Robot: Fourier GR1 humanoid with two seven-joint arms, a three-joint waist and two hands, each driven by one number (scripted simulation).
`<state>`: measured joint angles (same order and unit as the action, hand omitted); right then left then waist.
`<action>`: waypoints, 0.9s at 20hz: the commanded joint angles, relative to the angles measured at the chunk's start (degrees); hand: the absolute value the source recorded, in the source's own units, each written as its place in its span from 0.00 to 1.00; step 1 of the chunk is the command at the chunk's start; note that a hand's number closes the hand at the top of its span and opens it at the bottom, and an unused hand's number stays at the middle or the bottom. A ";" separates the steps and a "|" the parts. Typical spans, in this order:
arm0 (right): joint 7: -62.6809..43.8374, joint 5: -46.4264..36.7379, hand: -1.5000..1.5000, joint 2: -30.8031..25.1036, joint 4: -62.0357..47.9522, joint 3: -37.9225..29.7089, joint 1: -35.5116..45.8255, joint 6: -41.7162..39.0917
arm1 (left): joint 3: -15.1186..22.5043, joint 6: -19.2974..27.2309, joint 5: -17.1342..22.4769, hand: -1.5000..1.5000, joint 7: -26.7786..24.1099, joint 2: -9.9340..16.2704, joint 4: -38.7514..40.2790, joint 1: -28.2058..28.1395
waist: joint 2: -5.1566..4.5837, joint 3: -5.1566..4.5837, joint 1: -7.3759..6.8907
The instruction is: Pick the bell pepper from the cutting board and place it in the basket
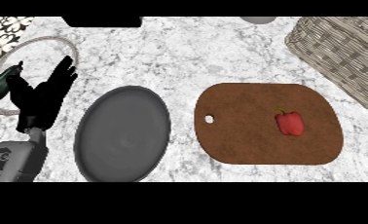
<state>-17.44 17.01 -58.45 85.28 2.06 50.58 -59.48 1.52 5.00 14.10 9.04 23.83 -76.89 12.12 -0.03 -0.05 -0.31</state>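
Note:
A red bell pepper [290, 122] with a green stem lies on the right part of a brown cutting board [244, 135] in the head view. A grey woven basket [338, 52] stands at the far right, beyond the board. My left hand [42, 95] rests at the left edge, fingers straight and pointing up, far from the pepper. My right hand does not show.
A dark grey plate [123, 134] sits between my left hand and the board. A thin ring-shaped rim [43, 40] with a dark green object [6, 79] lies behind the left hand. A grey round object [257, 19] shows at the back edge.

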 commanded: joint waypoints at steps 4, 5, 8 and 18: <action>6.36 1.67 0.00 -0.64 -2.12 -9.07 -6.92 -3.78 | -0.65 -0.88 -0.56 0.50 1.02 -0.96 -1.18 -0.64 | 0.05 0.06 0.33; 9.71 -3.52 0.00 2.12 -0.37 -10.48 -10.90 -0.71 | -1.49 -2.28 0.53 0.50 1.40 0.63 -3.75 -2.86 | 0.03 0.13 0.07; 15.75 -7.95 0.00 4.92 2.23 -12.32 -17.25 -1.86 | -2.15 -0.72 -1.45 0.50 2.78 0.31 0.57 2.71 | -0.11 0.15 0.66; 24.42 -23.87 0.00 16.93 8.09 -10.22 -27.19 8.86 | -2.37 -2.09 -2.44 0.50 1.68 -2.33 -2.97 -1.91 | 0.02 0.07 0.01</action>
<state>4.09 -2.37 -46.23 91.84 -9.65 25.49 -53.94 -0.94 2.64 12.48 10.06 22.57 -78.09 11.16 -0.09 0.08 -0.20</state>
